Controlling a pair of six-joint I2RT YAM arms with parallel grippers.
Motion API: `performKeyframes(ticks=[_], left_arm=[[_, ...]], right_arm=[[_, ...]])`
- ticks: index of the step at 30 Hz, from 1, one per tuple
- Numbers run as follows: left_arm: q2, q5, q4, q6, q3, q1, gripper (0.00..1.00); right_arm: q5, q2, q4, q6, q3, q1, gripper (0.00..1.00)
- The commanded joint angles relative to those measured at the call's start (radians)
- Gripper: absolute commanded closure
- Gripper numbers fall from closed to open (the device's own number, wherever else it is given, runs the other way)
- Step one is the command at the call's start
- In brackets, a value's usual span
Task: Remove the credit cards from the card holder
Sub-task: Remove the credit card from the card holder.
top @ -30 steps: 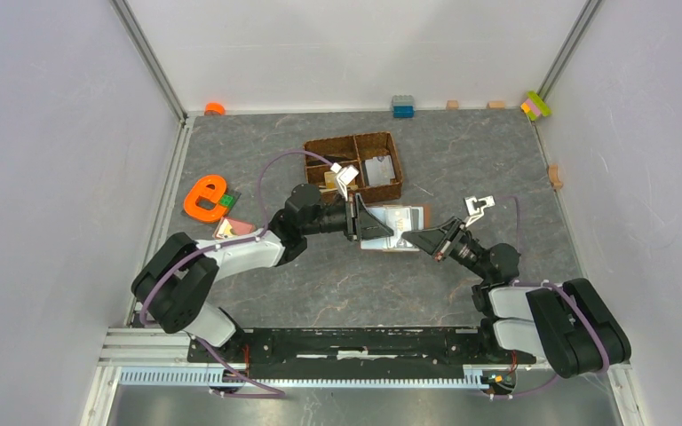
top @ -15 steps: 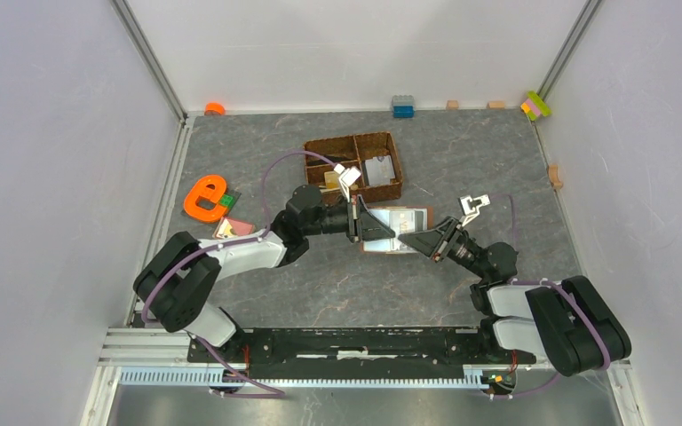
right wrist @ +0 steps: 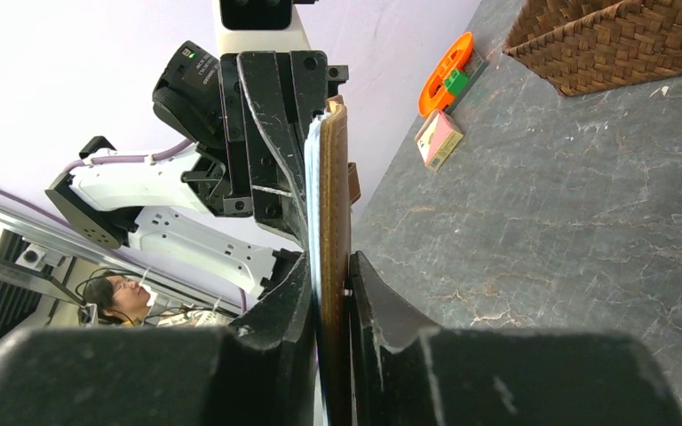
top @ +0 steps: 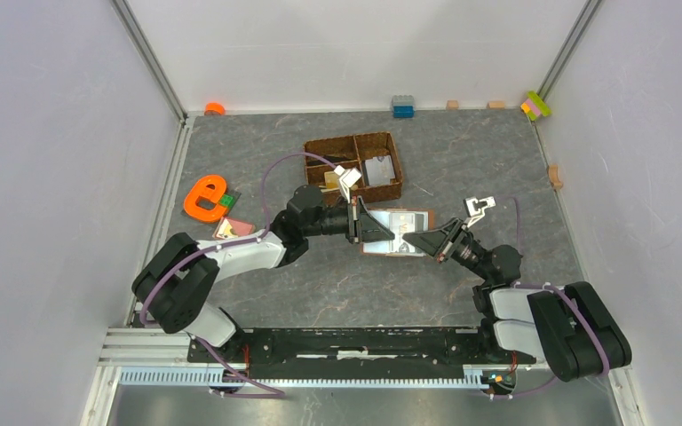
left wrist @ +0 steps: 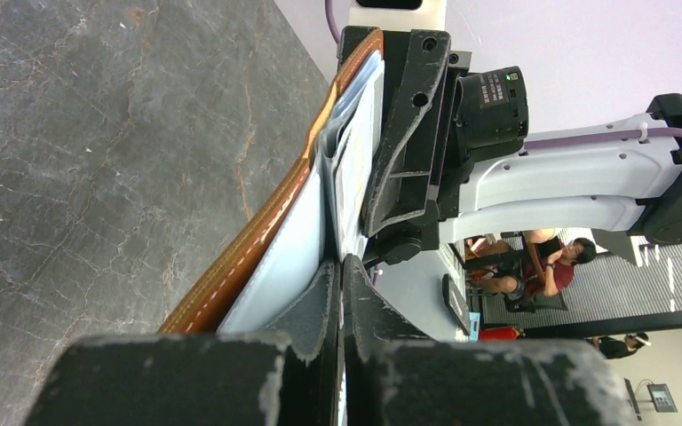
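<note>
The card holder is held open and off the table between my two grippers. Its brown outside and pale grey-blue inside show edge-on in the left wrist view. My left gripper is shut on the thin edge of a pale credit card that stands in the holder's pocket. My right gripper is shut on the card holder's brown wall from the opposite side. In the top view, the left gripper and the right gripper meet at the holder.
A brown woven basket stands just behind the grippers, with a grey card and a tan card inside. At the left lie an orange letter e and a pink block. Small blocks line the back wall.
Both grippers stay at the card holder. The right wrist has shifted a little left and back again. The holder has barely moved.
</note>
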Motion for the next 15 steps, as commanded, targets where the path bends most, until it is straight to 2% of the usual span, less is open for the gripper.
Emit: performKeyframes(ticks=[1,6,10,15], left_arm=[[-0.050,0.006,0.018,0.021,0.024,0.022,0.98],[-0.057,0.005,0.021,0.021,0.021,0.025,0.98],[-0.062,0.004,0.020,0.021,0.018,0.028,0.98],[-0.061,0.001,0.017,0.021,0.017,0.031,0.98]], right_arm=[[0.034,0.006,0.488,0.024,-0.013,-0.034,0.81],[0.030,0.006,0.488,0.027,-0.013,-0.039,0.82],[0.029,0.003,0.488,0.029,-0.013,-0.042,0.75],[0.026,0.001,0.488,0.031,-0.011,-0.045,0.72]])
